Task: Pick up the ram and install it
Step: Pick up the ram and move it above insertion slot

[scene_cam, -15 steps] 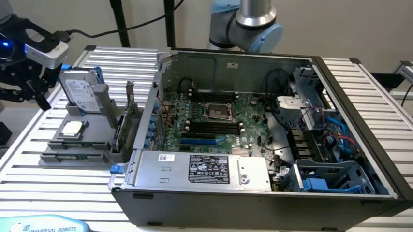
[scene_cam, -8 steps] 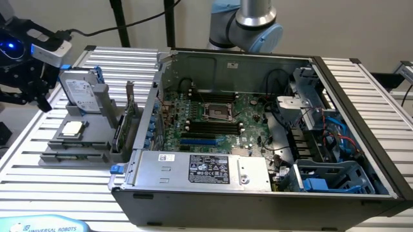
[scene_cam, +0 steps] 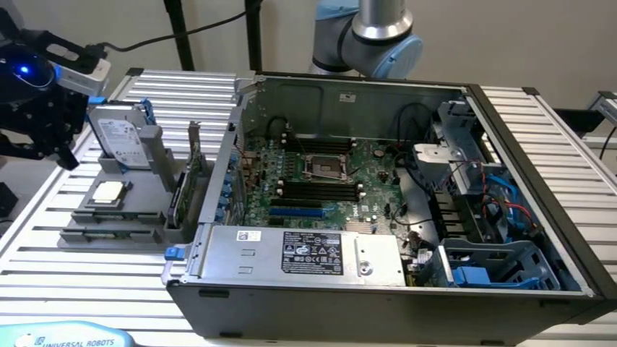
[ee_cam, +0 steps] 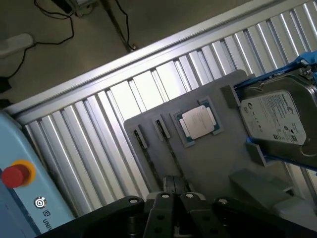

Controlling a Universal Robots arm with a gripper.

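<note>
My gripper [scene_cam: 43,144] hangs above the exterior view's left edge of the grey parts tray [scene_cam: 72,238], black with a blue light on its body. In the wrist view its fingertips [ee_cam: 174,182] are pressed together, shut, with nothing visibly between them. Below them the tray [ee_cam: 218,163] has two long narrow slots [ee_cam: 148,158] holding thin dark strips seen edge-on. I cannot tell whether one of these is the ram. The open computer case [scene_cam: 386,289] lies to the exterior view's right, its black memory slots [scene_cam: 308,189] beside the processor socket.
On the tray stand a silver hard drive with blue rails [scene_cam: 126,137] [ee_cam: 280,116], a processor chip [scene_cam: 108,191] [ee_cam: 199,121] and a green expansion card [scene_cam: 183,191]. A blue pendant with a red button [ee_cam: 17,174] lies on the ribbed table [scene_cam: 58,296].
</note>
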